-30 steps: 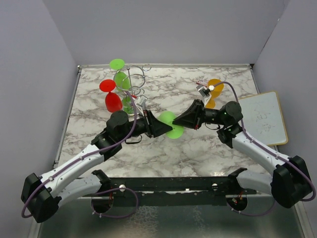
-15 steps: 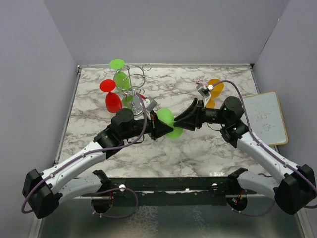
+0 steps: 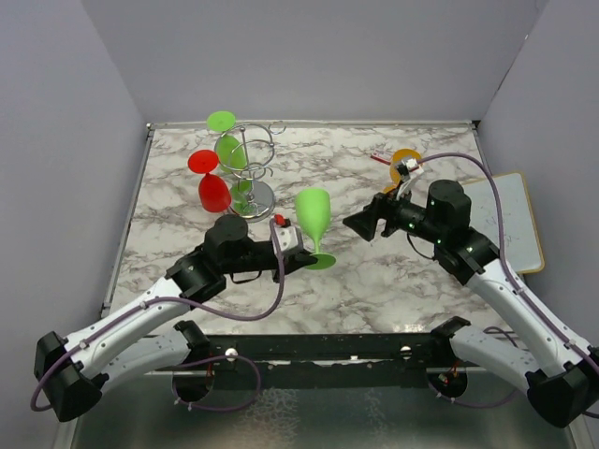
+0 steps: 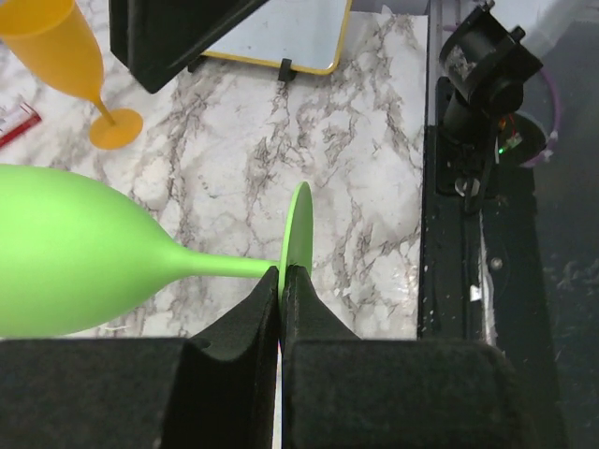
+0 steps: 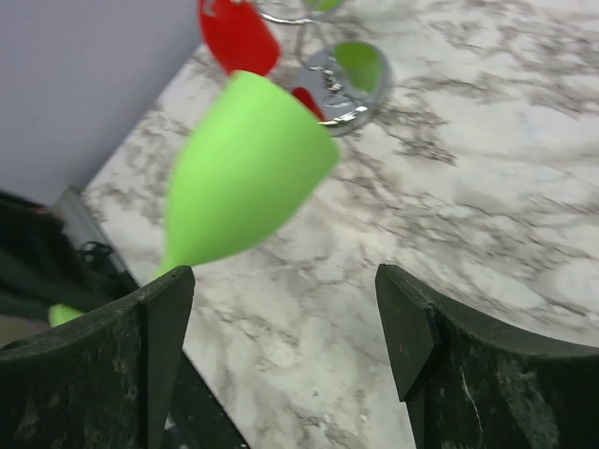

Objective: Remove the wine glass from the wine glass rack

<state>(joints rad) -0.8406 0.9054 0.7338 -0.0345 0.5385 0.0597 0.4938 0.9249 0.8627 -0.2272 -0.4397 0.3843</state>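
Note:
A light green wine glass (image 3: pixel 313 216) is held upright above the middle of the marble table, off the rack. My left gripper (image 3: pixel 306 261) is shut on the rim of its round foot (image 4: pixel 299 234); in the left wrist view the jaws pinch the foot edge-on at the left gripper (image 4: pixel 283 273). My right gripper (image 3: pixel 356 223) hangs open just right of the bowl, apart from it. Seen from the right wrist, that bowl (image 5: pixel 245 168) is ahead of the open right gripper (image 5: pixel 285 304). The chrome wine glass rack (image 3: pixel 251 170) at the back left holds a red glass (image 3: pixel 213 191) and a green glass (image 3: pixel 229 150).
An orange glass (image 3: pixel 405 161) stands at the back right, partly behind my right arm, with a small red-and-white item (image 3: pixel 379 157) beside it. A white board (image 3: pixel 503 221) lies at the table's right edge. Grey walls close in the left, back and right sides.
My right gripper opened, let go of the green glass and drew back to the right. My left gripper closed on the foot, and the glass swung from lying sideways to upright.

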